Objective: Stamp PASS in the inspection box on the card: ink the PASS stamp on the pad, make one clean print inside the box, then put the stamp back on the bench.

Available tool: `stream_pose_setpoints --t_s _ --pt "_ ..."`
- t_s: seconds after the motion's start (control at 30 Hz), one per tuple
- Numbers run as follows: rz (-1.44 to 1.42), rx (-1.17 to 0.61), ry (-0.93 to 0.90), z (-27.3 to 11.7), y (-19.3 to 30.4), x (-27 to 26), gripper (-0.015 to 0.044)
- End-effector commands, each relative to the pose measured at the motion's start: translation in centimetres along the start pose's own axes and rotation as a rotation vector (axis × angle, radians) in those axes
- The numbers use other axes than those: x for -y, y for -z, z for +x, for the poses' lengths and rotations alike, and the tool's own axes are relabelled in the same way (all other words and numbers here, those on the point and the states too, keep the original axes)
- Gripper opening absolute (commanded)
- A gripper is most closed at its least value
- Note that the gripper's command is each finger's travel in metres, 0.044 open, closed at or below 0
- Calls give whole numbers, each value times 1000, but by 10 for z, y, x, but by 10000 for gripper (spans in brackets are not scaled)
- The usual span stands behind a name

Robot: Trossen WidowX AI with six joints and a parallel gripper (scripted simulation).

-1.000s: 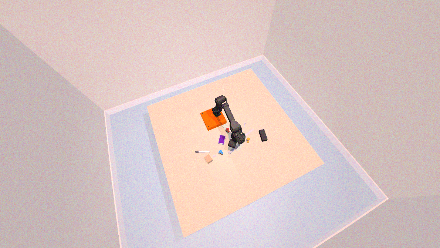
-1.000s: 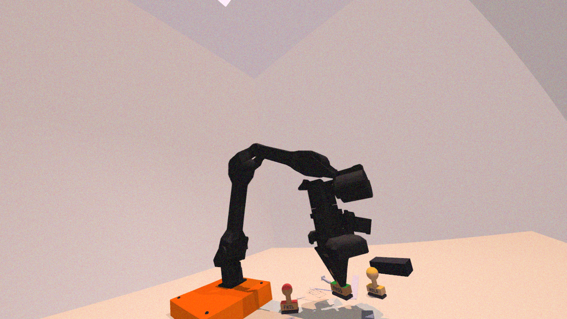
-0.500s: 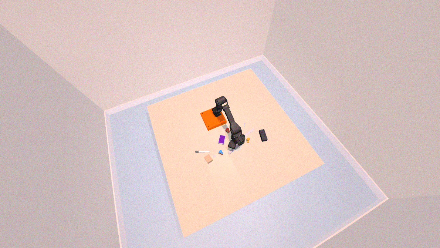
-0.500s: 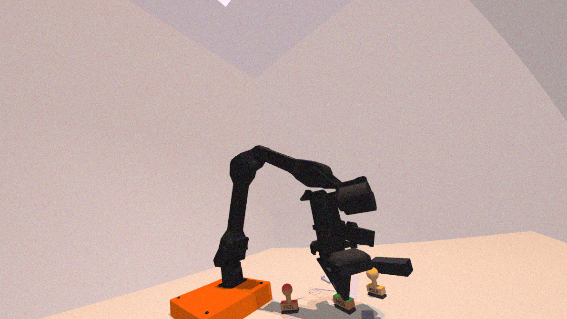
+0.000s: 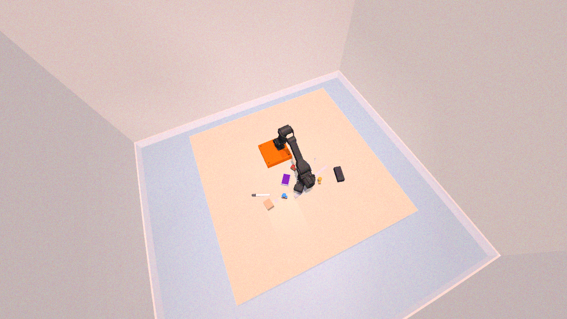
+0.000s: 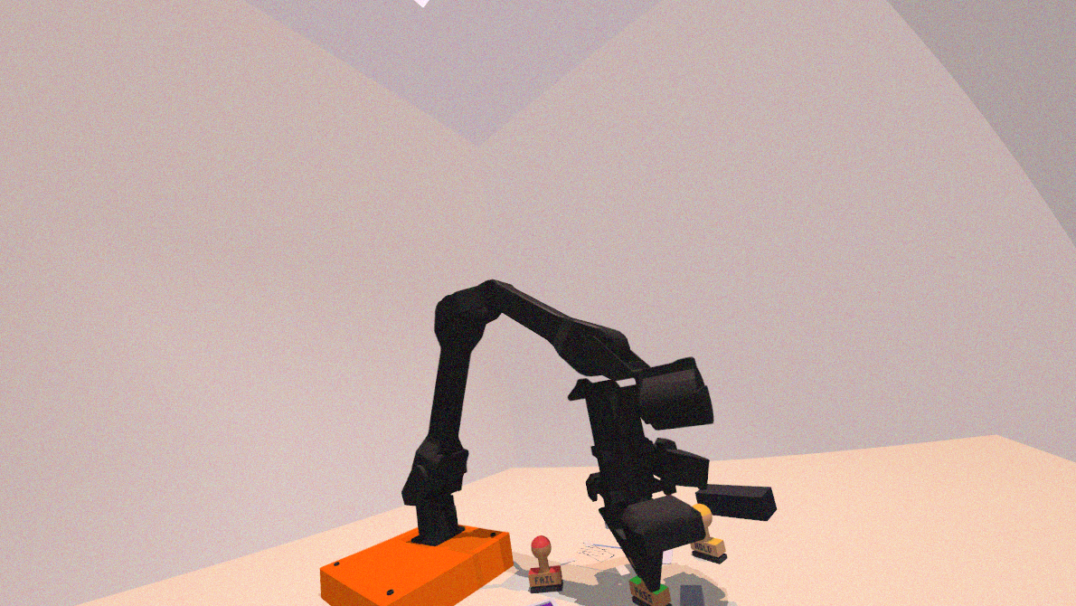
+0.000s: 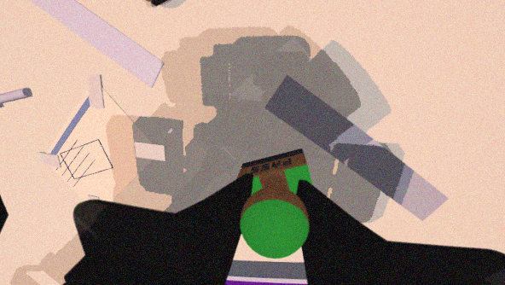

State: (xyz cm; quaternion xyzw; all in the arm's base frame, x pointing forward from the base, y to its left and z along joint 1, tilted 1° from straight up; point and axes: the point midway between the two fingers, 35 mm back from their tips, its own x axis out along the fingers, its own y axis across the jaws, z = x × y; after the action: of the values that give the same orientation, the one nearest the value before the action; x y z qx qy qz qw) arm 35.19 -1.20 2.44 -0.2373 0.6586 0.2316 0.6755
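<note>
End effector (image 5: 298, 189) (image 6: 653, 585) (image 7: 275, 184): grasping the PASS stamp (image 6: 639, 589) (image 7: 275, 229) below its knob, probably leaving the rubber face free for printing
PASS stamp: hanging or standing well inside the worktop (image 5: 337, 237) (image 6: 888, 511) (image 7: 461, 51) edges; contact underneath isn't showing
Purple pad (image 5: 286, 179) (image 6: 543, 603) (image 7: 265, 282): lying nearer the worktop's base-side edge, presumably awaiting inking

Pale, pinkish-gray walls (image 5: 198, 51) (image 6: 225, 188) rise beyond the beige tabletop (image 5: 337, 237) (image 6: 865, 481) (image 7: 448, 51). Around the tabletop spreads a light blue floor (image 5: 178, 237), edged by a whitish baseboard (image 5: 237, 106). Soft shadows darken part of the tabletop.
</note>
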Motion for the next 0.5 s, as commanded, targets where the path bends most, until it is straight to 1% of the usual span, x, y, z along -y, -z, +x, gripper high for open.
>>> stream_pose_setpoints --t_s 0.0,0.03,0.37,0.47 --pt "-5 -8 0 5 2 0 0" --pt "-5 -8 0 5 2 0 0" --pt "0 -1 -1 2 0 0 263" --pt "0 -1 -1 -1 0 0 265"
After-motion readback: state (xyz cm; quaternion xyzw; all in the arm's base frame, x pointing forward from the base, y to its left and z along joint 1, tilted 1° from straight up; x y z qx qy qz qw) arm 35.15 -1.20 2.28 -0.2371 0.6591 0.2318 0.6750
